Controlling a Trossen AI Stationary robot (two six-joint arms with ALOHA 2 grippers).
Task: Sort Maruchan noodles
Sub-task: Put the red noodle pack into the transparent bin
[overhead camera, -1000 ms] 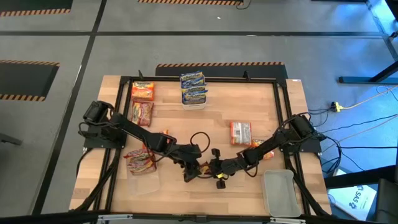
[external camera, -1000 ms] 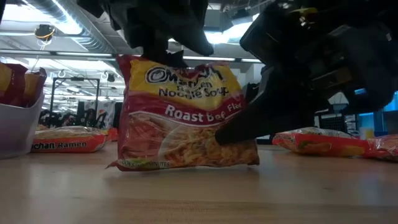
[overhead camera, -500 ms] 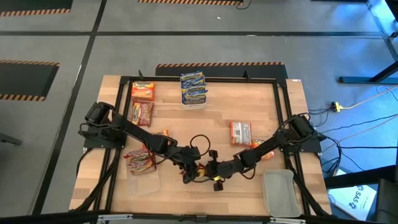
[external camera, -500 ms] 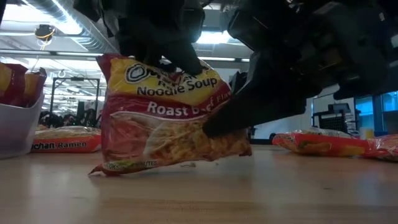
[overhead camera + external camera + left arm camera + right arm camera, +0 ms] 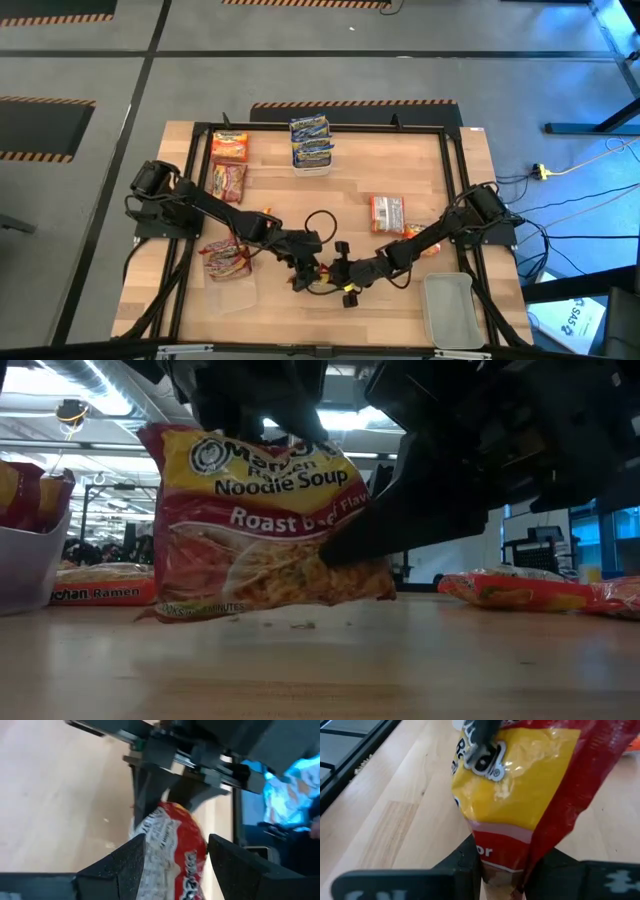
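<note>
While both arms meet low in the middle of the high view, a red Roast Beef noodle packet [image 5: 262, 520] is held upright just above the wooden table [image 5: 400, 150], its top leaning toward the left of the low view. The left gripper [image 5: 300, 270] pinches the packet's top edge from above; its two dark fingers [image 5: 131, 865] sit on either side of the red wrapper in its wrist view. The right gripper [image 5: 502, 870] clamps the packet's side, fingers pressed against the plastic near the red band.

Other noodle packets lie around: several blue ones [image 5: 311, 140] stacked in a small white tub at the top centre of the high view, an orange packet [image 5: 230, 147] and a red one [image 5: 228, 182] at the upper left, another red packet [image 5: 387, 213] right of centre, and several more [image 5: 226, 259] in a tub at the lower left. A grey tub [image 5: 449, 308] sits at the lower right.
</note>
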